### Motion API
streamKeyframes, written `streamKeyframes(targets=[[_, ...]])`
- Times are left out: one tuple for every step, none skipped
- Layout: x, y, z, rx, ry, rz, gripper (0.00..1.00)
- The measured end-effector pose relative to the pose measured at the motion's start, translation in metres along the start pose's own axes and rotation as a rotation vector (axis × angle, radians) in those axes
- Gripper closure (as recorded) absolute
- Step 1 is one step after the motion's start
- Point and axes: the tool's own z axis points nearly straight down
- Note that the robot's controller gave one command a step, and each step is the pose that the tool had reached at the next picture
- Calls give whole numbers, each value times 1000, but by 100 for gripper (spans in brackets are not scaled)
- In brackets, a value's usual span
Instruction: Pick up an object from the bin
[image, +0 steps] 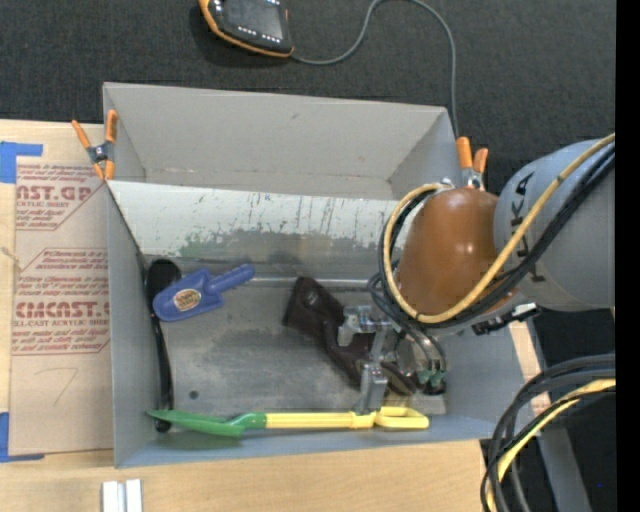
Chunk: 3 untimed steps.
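My gripper (374, 362) is low in the bin's right front part, under the arm's brown cover. It stands over the right end of a dark brown, flat, elongated object (312, 310) that lies slanted from the bin's middle toward the front right. Just in front of the gripper lies a long tool with a yellow handle and a green scoop end (300, 421), stretched along the front wall. The brown object's right end is hidden by the gripper.
A blue scoop-like tool with a round label (198, 291) lies at the back left. A black long-handled utensil (161, 335) runs along the left wall. Bare floor shows in the bin's middle left. The arm and its cables cover the right side.
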Motion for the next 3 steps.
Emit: streamKeyframes(targets=[[-2,0,-4,0,-8,1,0],[-83,-15,78,-2,-4,244,0],[-93,-4,75,-1,-11,184,0]])
